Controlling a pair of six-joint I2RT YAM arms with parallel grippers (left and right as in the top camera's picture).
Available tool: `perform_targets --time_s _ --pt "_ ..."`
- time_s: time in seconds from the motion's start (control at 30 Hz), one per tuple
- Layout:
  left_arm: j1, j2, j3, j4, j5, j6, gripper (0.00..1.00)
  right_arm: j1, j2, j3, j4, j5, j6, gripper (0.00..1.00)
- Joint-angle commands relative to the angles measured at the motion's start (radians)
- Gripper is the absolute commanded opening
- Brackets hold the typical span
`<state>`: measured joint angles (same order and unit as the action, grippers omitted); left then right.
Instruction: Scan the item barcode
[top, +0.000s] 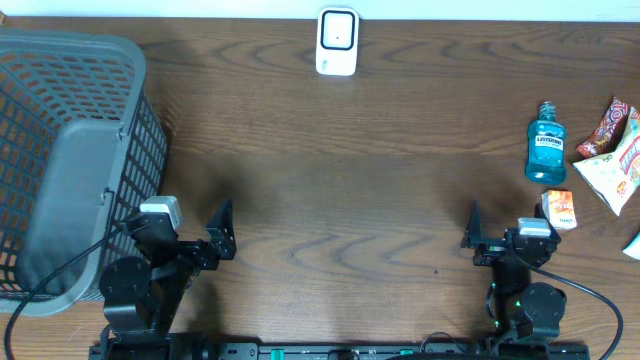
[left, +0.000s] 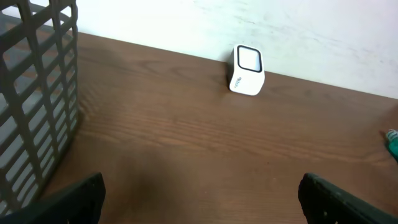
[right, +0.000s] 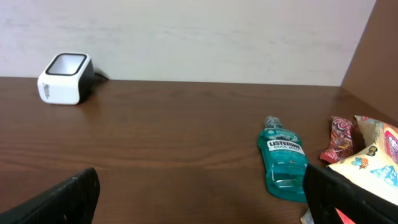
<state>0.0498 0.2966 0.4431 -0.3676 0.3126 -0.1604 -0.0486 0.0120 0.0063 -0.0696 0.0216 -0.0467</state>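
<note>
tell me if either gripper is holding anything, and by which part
Nothing is held. The left gripper and the right gripper both stand open and empty; the mouthwash bottle lies apart from both.

A mock shop checkout is suggested: a white barcode scanner is set on a wood-grain worktop, a grey shopping basket at one end, a mouthwash bottle and snack packets at the other.

A grey mesh basket stands at the left end of the brown wooden table; a pale wall rises behind the table.
</note>
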Motion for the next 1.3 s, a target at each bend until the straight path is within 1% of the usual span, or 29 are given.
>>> perform_targets --time_s 0.0,1.07,1.17,1.27 --pt "-0.002 -0.003 -0.001 0.002 0.009 -0.002 0.99 -0.003 -0.006 -0.001 -0.005 -0.013 -0.018 0.99" --pt "-0.002 -0.003 -0.001 -0.003 0.009 -0.002 0.99 -0.003 -0.002 -0.001 -0.005 -0.013 -0.018 0.99" --pt "-0.002 -0.004 -0.002 -0.001 0.004 0.034 0.99 -0.003 -0.002 -0.001 -0.005 -0.013 -0.018 0.99" --pt "-0.006 -0.012 -0.041 0.016 0.002 0.039 0.99 -0.003 -0.003 -0.001 -0.005 -0.013 -0.018 0.99"
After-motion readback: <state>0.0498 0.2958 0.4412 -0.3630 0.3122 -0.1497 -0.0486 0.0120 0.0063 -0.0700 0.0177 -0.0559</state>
